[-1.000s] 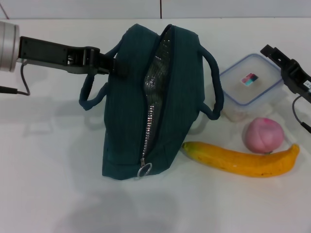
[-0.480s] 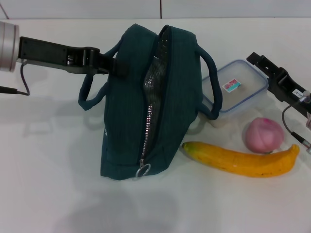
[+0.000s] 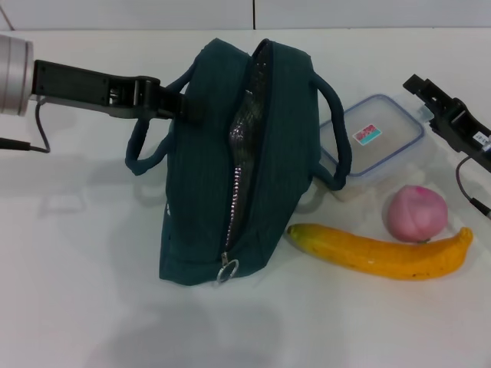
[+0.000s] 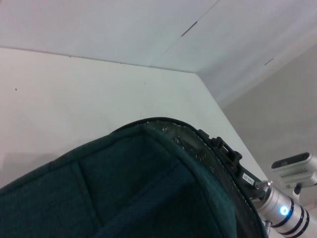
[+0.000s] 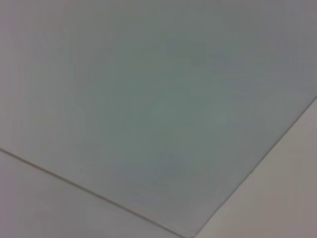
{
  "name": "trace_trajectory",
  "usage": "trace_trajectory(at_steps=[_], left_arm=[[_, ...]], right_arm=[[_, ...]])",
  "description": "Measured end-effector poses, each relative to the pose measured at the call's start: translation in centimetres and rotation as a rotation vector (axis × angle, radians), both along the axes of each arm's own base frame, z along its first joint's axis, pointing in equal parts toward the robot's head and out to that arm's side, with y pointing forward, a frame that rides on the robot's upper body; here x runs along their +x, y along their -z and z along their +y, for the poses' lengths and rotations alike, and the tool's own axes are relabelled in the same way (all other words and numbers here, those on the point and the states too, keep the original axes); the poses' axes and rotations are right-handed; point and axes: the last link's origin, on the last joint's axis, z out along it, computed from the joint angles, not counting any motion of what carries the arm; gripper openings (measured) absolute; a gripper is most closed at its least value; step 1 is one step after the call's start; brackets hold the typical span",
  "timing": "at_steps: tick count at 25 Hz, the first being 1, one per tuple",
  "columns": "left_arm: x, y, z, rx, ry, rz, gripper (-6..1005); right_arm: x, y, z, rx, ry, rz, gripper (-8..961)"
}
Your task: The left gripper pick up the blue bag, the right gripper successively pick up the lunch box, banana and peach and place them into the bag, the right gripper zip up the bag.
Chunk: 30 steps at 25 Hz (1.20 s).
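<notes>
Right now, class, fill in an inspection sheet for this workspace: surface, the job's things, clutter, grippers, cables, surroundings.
Surface: white table.
Job's things: blue bag upright, zip open, held by its left side; lunch box, peach and banana on the table on the bag's right side, none inside yet.
Clutter: nothing seen.
Grippers: left gripper shut on the bag's side cloth; right gripper beside the lunch box's far corner, holding nothing.
Cables: black cable under the left wrist; another by the right gripper.
Surroundings: pale wall panels behind.
</notes>
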Motion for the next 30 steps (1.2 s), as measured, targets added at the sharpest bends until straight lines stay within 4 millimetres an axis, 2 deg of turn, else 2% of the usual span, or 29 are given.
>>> trace_trajectory(at_steps=[6, 22, 30], left_arm=[[0.0, 0.01, -0.19, 0.001, 0.009, -0.015, 64], [0.0, 0.13, -0.29, -0.001, 0.015, -0.017, 64], [-0.02, 0.16, -0.32, 0.001, 0.026, -0.015, 64]], right_arm=[[-0.4, -0.14, 0.49, 0.004, -0.011, -0.005, 728], [-0.35, 0.08, -0.35, -0.048, 0.038, 0.145, 707], [-0.26, 0.14, -0.43, -0.06, 0.051, 0.164, 696]])
